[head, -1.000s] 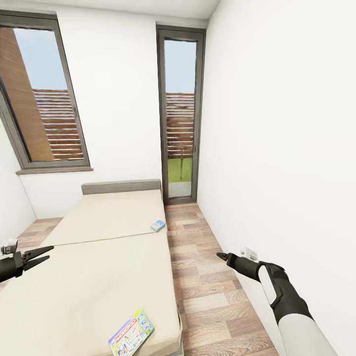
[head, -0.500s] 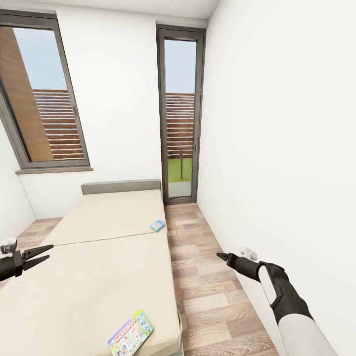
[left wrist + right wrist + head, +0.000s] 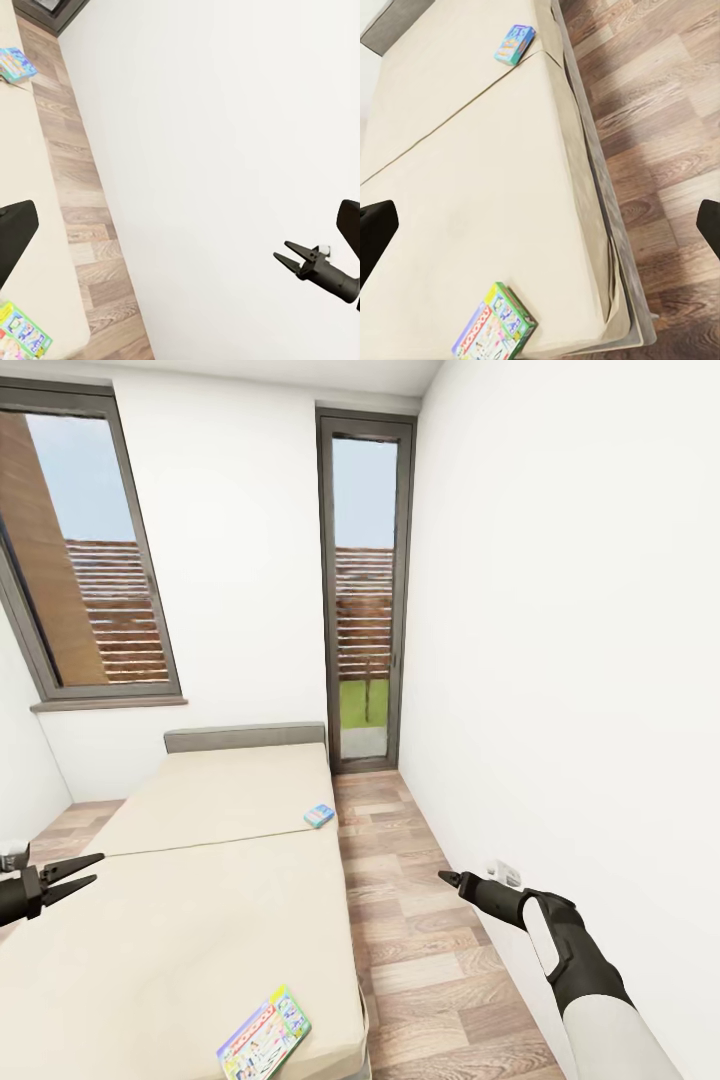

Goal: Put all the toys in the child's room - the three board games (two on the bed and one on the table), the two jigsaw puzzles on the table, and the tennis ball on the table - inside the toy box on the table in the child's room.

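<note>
Bed [image 3: 200,880]: colourful game box [image 3: 264,1034] at near corner, blue game box [image 3: 319,815] mid-edge, both unmoved; left hand [image 3: 88,868] spread, drifted slightly outward; right hand [image 3: 446,878] open; nothing collected yet.

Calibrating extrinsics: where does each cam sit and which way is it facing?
Head: up on the robot, facing forward and down over the bed; left tool and right tool show.
Left wrist: on the left arm, facing the white wall; right tool shows.
Right wrist: on the right arm, facing down on the bed.
All share the blue board game and yellow-green board game.
</note>
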{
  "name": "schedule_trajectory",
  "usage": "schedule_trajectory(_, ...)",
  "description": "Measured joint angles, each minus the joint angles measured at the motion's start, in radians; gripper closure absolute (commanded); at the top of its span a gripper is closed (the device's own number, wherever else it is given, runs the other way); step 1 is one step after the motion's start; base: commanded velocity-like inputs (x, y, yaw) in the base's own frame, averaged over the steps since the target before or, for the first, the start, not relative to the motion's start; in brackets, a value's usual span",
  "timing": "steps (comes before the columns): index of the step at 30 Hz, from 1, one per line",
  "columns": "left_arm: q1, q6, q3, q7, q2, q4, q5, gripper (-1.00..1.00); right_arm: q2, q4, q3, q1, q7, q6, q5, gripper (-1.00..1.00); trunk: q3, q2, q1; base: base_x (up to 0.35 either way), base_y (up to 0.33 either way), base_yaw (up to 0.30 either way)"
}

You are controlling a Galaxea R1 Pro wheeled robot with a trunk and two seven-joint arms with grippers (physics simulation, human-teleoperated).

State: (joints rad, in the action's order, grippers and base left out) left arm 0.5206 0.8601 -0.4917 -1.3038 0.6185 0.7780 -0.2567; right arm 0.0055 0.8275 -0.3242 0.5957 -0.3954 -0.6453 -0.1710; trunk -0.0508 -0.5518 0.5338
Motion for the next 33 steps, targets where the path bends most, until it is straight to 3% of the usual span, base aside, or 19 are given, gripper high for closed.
schedule_trajectory(12,0.000,0.034,-0.001,0.002,0.004,0.000,0.003,-1.00,0.000,0.002,-0.001,0.000,-0.001,-0.001,-0.004,-1.00,-0.038,-0.084,0.046,0.000,0.000,0.000)
schedule_trajectory(19,0.000,0.039,-0.001,0.002,0.004,0.000,0.004,-1.00,0.000,0.004,-0.001,0.000,0.000,-0.002,-0.043,-1.00,-0.060,-0.133,0.073,-0.009,0.000,0.000)
schedule_trajectory(33,0.000,0.039,0.000,0.002,0.004,0.000,0.003,-1.00,0.000,0.005,-0.001,0.000,0.000,-0.003,-0.051,-1.00,-0.104,-0.232,0.127,-0.125,0.026,0.000)
